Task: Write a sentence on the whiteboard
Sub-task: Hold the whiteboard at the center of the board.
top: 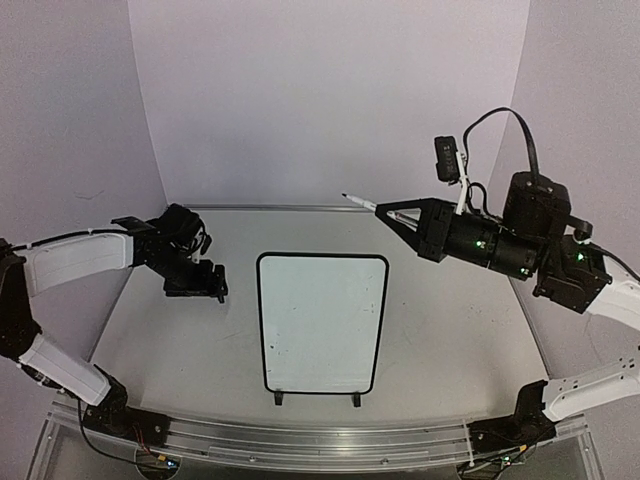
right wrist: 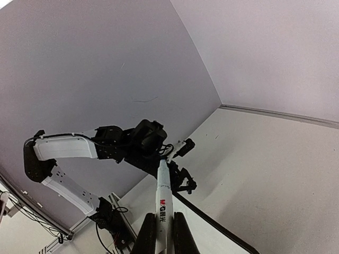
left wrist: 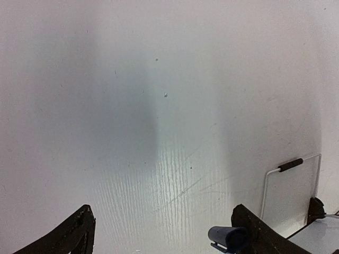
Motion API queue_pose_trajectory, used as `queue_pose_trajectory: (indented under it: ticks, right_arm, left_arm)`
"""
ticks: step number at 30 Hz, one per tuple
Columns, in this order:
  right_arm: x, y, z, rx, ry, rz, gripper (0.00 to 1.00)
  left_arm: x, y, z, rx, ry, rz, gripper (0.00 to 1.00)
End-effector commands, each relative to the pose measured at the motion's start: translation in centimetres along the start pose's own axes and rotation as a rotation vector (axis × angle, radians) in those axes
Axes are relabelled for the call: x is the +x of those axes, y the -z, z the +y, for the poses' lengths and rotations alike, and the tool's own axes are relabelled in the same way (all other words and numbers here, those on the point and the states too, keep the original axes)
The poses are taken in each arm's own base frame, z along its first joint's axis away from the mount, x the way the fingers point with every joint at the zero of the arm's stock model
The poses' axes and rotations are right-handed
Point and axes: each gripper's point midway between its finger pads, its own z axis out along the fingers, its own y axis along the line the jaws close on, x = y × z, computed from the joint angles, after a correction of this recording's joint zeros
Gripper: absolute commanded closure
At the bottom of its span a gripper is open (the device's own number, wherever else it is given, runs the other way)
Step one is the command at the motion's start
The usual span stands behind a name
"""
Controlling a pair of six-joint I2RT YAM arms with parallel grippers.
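wide grey table point(top: 170, 345) first, and lying flat in the middle of it is the whiteboard point(top: 322, 325), long axis running from near edge to far, feet toward the arm bases, with nothing written on it that i can make out. the left gripper point(top: 205, 283) sits low just off the board's left edge, its fingers point(left wrist: 79, 235) spread wide and pinching nothing (a small dark cap point(left wrist: 226, 237) lies right by one finger, loose as far as i can tell). the right gripper point(top: 395, 215) hangs up high behind the board's far right corner, fingers pressed onto the marker point(top: 362, 204), bare tip out. here's the crux: that marker lies nearly level, pointing left across the back of the table, while the board is below and nearer than the tip. the left fingers are closer, but the right arm has the pen, so my call is it tips down and comes in.
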Motion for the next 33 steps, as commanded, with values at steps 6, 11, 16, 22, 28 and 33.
queue_pose_trajectory:
  ticks: [6, 11, 16, 22, 28, 33]
  right_arm:
    - [3.3, -0.5, 2.2, -0.062, 0.077, 0.098, 1.00]
    - [6.0, -0.8, 1.7, 0.020, 0.112, 0.120, 1.00]
    - [9.0, -1.4, 1.3, 0.072, 0.131, 0.149, 1.00]
    - [10.8, -2.4, 1.3, 0.075, 0.128, 0.170, 1.00]
    - [11.4, -3.6, 2.1, 0.037, 0.117, 0.167, 1.00]
    - [11.3, -4.0, 2.9, 0.007, 0.120, 0.166, 1.00]
  left_arm:
    - [-5.2, 11.5, -4.9, 0.220, -0.255, -0.265, 0.09]
    - [-4.8, 14.1, -9.0, 0.480, -0.383, -0.344, 0.09]
    - [-3.2, 16.4, -11.7, 0.694, -0.491, -0.404, 0.09]
    - [-1.3, 17.3, -13.8, 0.880, -0.582, -0.355, 0.10]
    - [0.0, 17.2, -14.1, 0.934, -0.644, -0.324, 0.11]
    - [0.6, 16.1, -14.1, 0.924, -0.668, -0.287, 0.11]
